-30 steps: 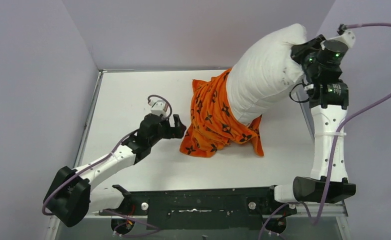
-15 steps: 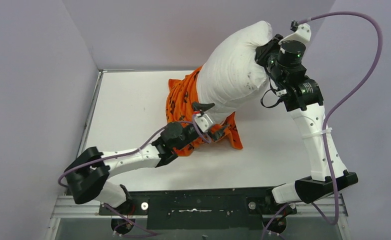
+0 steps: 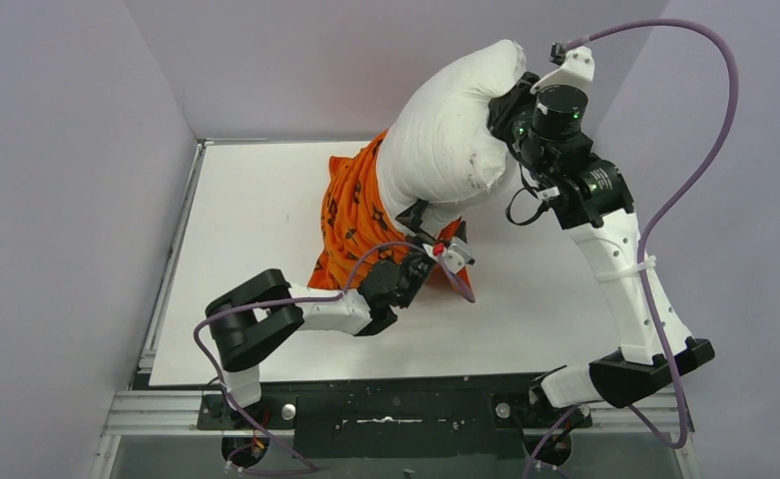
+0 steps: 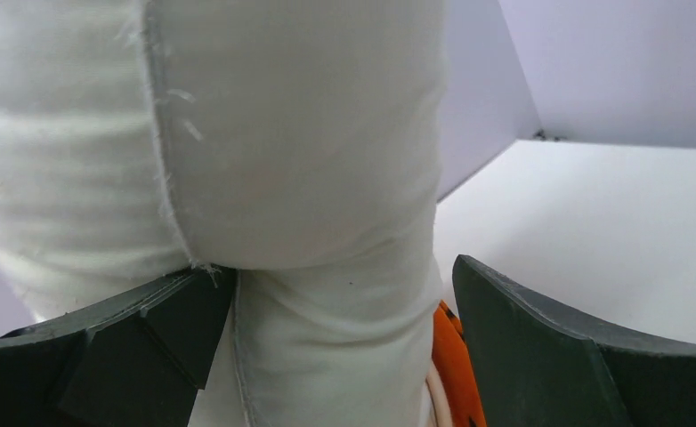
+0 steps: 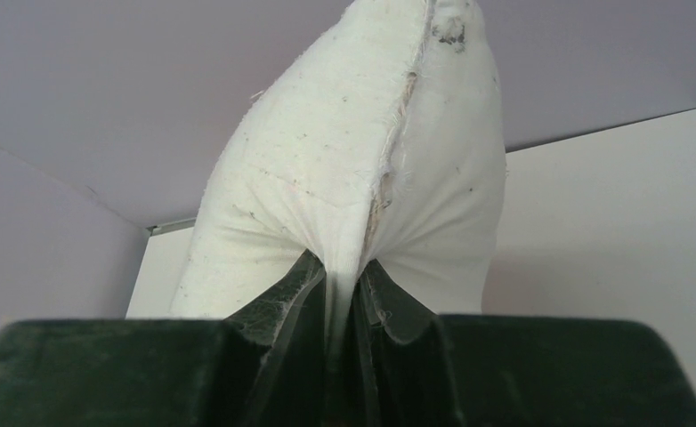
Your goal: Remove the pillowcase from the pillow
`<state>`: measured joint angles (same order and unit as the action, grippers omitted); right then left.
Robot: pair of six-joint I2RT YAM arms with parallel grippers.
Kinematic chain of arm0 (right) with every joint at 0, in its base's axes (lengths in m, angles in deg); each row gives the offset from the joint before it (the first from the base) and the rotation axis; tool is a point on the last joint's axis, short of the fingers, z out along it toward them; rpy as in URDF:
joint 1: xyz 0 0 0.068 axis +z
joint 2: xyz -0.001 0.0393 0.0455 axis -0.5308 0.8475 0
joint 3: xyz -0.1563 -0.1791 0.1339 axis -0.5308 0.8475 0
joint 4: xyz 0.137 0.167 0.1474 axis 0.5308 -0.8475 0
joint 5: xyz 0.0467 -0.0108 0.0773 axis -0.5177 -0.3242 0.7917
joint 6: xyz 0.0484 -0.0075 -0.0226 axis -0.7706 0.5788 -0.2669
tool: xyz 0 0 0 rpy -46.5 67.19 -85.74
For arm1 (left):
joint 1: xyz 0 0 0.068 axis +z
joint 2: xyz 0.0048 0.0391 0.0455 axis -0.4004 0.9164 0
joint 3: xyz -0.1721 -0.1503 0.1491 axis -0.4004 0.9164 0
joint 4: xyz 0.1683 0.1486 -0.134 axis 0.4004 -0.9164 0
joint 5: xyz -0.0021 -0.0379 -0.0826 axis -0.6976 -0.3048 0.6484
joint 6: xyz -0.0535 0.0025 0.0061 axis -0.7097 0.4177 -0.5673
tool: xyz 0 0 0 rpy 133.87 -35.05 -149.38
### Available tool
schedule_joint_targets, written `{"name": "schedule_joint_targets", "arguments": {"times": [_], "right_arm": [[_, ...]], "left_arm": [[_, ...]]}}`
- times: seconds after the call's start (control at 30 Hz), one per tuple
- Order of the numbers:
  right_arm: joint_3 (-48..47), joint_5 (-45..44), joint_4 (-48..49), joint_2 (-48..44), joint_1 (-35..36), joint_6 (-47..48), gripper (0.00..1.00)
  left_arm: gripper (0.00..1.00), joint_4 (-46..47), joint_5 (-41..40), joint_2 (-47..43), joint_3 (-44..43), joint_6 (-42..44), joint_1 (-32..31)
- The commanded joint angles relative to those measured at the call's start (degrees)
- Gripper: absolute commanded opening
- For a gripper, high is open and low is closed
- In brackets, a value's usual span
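**Pillowcase bunched around the low end of the lifted pillow**

Pillowcase (image 3: pixel 351 215) sits near the middle of the white table (image 3: pixel 256 239), a little toward the far side. It is gathered around the lower end of the pillow (image 3: pixel 446 140). Its orange folds rest on the table, and its mouth faces up and to the right, along the pillow.

Most of the pillow is bare. Its long axis rises in a slant from the case toward the upper right, where the right gripper (image 3: pixel 506 100) is clamped on the seam at the top.

The left gripper (image 4: pixel 340 347) has its fingers wide apart, one on each side of the narrow white part just above the orange cloth. From above I see the left arm (image 3: pixel 331 309) lying in front of the near side of the case. A purple cable (image 3: pixel 710 130) loops beside the right arm (image 3: pixel 630 289).
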<state>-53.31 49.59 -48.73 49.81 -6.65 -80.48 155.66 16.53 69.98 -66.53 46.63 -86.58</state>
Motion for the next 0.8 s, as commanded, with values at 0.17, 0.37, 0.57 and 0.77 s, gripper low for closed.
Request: {"name": "schedule_joint_targets", "arguments": {"times": [0.17,0.37,0.57,0.77], "right_arm": [[-1.6,0.9,2.4,-1.2,1.9,2.3,0.00],[-1.0,1.1,2.7,-1.2,2.0,3.2,0.00],[-1.0,2.1,2.7,-1.4,2.0,2.9,0.00],[-1.2,3.0,2.2,-1.7,2.0,2.8,0.00]], "left_arm": [[0.97,32.2,1.0,-6.4,14.5,5.5,-2.8],[0.97,32.2,-0.8,-11.8,19.8,6.8,-5.4],[0.97,31.9,1.6,-14.1,19.2,1.7,-0.9],[0.97,0.3,16.6,-16.4,6.8,-13.6,9.4]]}}
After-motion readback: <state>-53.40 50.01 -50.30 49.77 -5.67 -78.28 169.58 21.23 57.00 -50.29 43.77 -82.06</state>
